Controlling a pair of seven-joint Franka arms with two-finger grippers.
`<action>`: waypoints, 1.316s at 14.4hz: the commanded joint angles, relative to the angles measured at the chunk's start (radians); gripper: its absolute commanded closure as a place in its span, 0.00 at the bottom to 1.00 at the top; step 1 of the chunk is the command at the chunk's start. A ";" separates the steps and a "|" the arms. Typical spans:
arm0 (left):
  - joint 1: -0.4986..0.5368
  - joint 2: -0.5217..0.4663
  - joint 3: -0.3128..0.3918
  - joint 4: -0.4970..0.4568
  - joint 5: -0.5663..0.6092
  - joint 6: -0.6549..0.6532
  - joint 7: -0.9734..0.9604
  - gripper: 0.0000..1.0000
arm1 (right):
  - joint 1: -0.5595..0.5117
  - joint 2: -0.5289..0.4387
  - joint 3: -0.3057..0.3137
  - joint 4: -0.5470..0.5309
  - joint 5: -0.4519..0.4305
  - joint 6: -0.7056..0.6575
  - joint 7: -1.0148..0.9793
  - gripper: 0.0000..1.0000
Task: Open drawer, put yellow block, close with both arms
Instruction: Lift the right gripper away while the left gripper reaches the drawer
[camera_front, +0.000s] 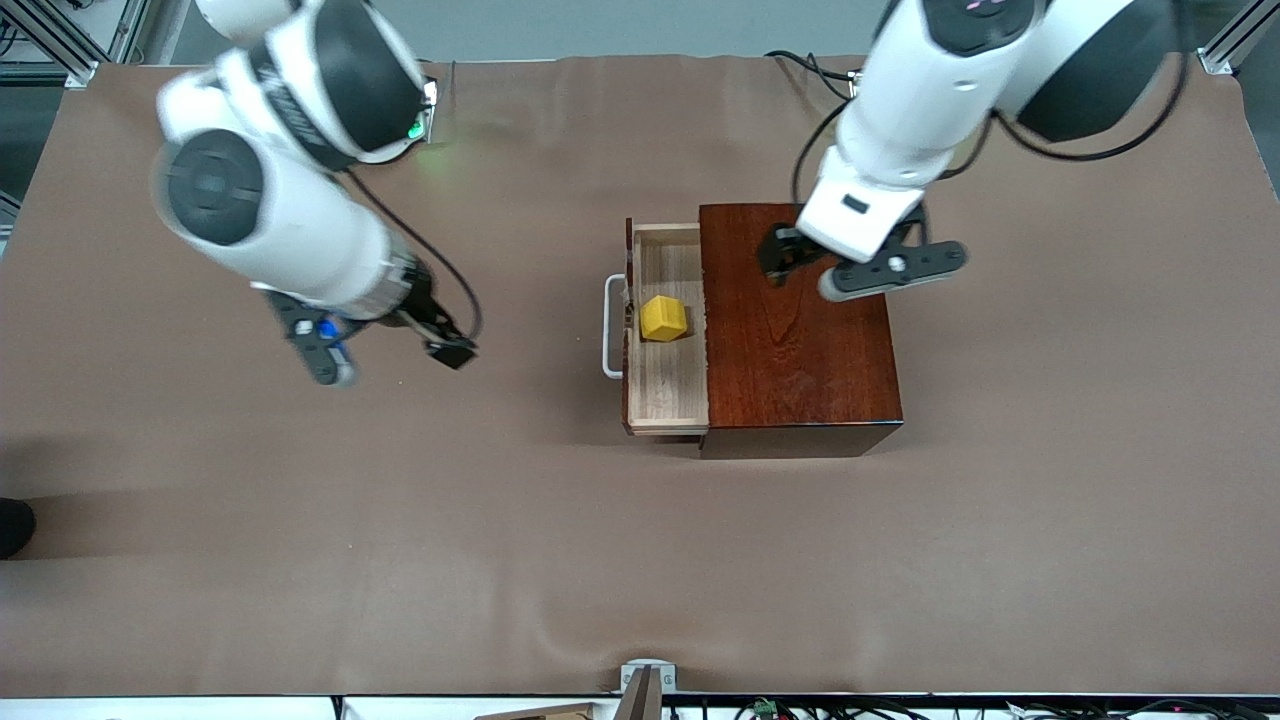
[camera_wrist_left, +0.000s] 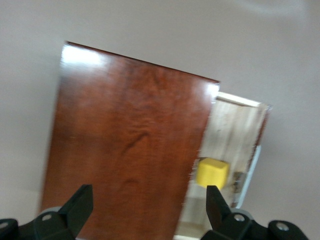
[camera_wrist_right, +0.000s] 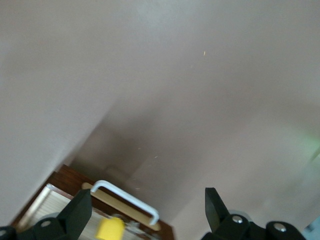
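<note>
Front view: brown bench (camera_front: 640, 560) with box (camera_front: 795, 330) near the middle.
Drawer (camera_front: 667, 385): pulled out toward the right arm's end, white handle (camera_front: 609, 327) on its front.
Block (camera_front: 662, 318): yellow, lying inside the drawer – close to the front panel; also seen at (camera_wrist_left: 212, 172) and (camera_wrist_right: 110, 229).
Left claw (camera_front: 800, 262): released, fingers (camera_wrist_left: 80, 202) spread wide, up over the box top, holding nothing.
Right claw (camera_front: 392, 358): released too, fingers (camera_wrist_right: 216, 202) well apart, over bare bench beside the drawer's handle end – clear of the handle (camera_wrist_right: 127, 199).
</note>
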 joint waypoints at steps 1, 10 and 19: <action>-0.074 0.117 -0.002 0.105 0.000 0.053 -0.164 0.00 | -0.057 -0.060 0.016 -0.015 -0.030 -0.029 -0.178 0.00; -0.338 0.357 0.061 0.237 0.107 0.338 -0.681 0.00 | -0.258 -0.161 0.018 -0.026 -0.042 -0.184 -0.724 0.00; -0.788 0.553 0.511 0.300 0.109 0.526 -1.088 0.00 | -0.365 -0.294 0.018 -0.119 -0.130 -0.183 -1.150 0.00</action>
